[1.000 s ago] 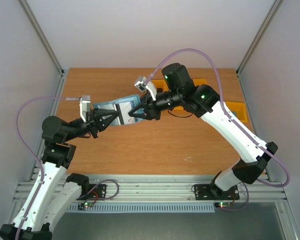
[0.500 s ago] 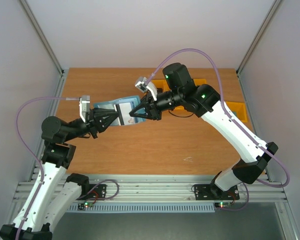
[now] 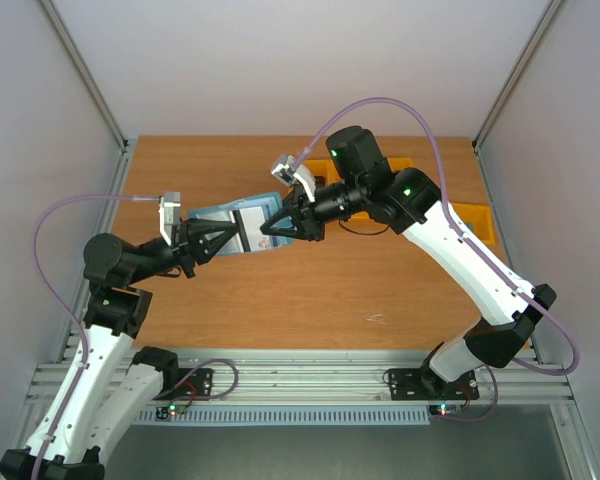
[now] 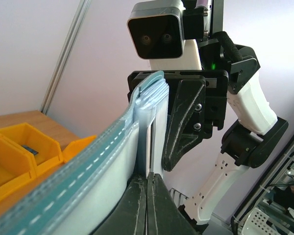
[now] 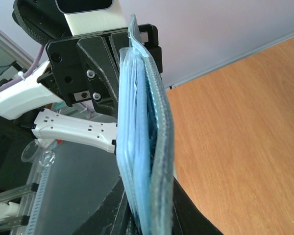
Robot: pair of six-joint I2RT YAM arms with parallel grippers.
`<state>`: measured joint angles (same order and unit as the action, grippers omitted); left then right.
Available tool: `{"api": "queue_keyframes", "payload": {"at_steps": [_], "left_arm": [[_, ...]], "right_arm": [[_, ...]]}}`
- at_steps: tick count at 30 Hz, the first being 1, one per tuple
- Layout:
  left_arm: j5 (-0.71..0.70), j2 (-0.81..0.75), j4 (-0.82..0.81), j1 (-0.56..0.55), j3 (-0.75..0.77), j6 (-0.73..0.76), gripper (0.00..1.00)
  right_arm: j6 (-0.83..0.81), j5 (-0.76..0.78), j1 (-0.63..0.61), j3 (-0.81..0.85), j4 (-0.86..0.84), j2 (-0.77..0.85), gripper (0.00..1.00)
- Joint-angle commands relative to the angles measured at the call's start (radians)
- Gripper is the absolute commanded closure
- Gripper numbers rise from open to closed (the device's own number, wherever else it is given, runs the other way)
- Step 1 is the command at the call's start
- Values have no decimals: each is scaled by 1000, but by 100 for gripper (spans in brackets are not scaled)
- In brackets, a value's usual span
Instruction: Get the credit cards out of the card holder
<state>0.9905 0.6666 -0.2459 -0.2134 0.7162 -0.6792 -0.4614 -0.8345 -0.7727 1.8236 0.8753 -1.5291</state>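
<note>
The flat teal-blue bifold card holder point(image 3: 220, 214) is held aloft over the far left part of the wooden tabletop point(image 3: 380, 285). The edge of a card in it is clamped by the left gripper point(image 3: 223, 240), the holder itself pinched by the right gripper point(image 3: 267, 228).

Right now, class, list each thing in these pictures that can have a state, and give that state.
card holder: unfolded, held up off the table between both grippers.
credit card: not yet out, tucked in the card holder.
left gripper: shut on a card's edge.
right gripper: shut on the card holder.
yellow bins: upright on the table, open-topped.
</note>
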Motion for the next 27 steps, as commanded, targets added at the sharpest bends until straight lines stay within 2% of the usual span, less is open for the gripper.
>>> {"api": "queue_keyframes", "payload": {"at_steps": [1, 4, 7, 14, 23, 27], "left_arm": [[20, -6, -49, 6, -10, 2, 100], [9, -9, -39, 7, -10, 6, 100], [-23, -11, -27, 11, -13, 15, 100], [-50, -19, 3, 17, -13, 46, 100], [-38, -27, 27, 23, -19, 69, 100], [-35, -28, 41, 25, -19, 82, 100]], "right_arm": [[-18, -26, 11, 15, 5, 6, 98], [-18, -17, 20, 8, 10, 12, 86], [-24, -12, 22, 4, 17, 18, 84], [-43, 2, 27, -4, 44, 25, 85], [-61, -12, 40, -5, 75, 36, 98], [-72, -12, 49, -7, 92, 43, 99]]}}
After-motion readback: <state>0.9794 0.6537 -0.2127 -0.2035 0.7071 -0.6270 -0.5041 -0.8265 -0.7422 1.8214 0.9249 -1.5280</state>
